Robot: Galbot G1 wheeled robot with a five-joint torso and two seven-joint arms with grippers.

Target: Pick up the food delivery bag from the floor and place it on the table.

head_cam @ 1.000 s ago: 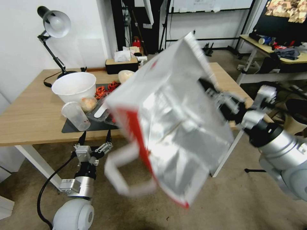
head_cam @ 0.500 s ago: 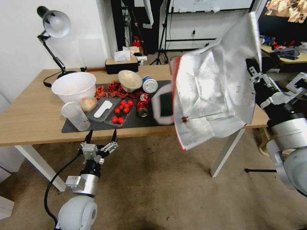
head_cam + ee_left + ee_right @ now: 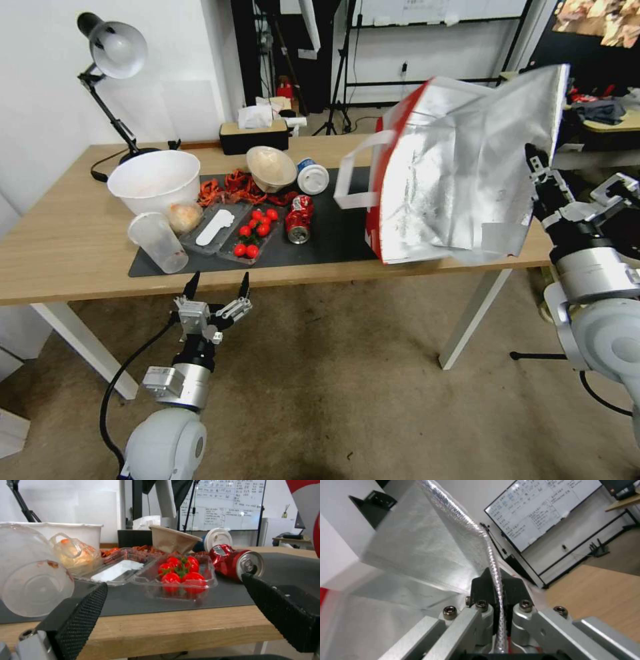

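The food delivery bag (image 3: 460,173) hangs tilted over the right end of the table (image 3: 67,253), its open mouth with the crinkled foil lining toward me. Its red side (image 3: 393,133) and a white handle (image 3: 357,177) face left. Its lower edge meets the dark mat (image 3: 333,233) near the table's front edge; I cannot tell whether it rests there. My right gripper (image 3: 540,170) is shut on the bag's rim (image 3: 493,562), with the foil edge pinched between its fingers (image 3: 480,585). My left gripper (image 3: 217,283) stands open below the table's front edge, above the floor (image 3: 347,373), holding nothing (image 3: 174,583).
On the mat's left half stand a white bowl (image 3: 155,179), a tipped clear cup (image 3: 159,241), a tray of tomatoes (image 3: 255,233), a red can (image 3: 298,220) and a paper bowl (image 3: 270,168). A lamp (image 3: 113,50) and tissue box (image 3: 255,137) are at the back.
The bag swung from right in front of me up and to the right, then came down over the table's right end. My left gripper moved a little to the right.
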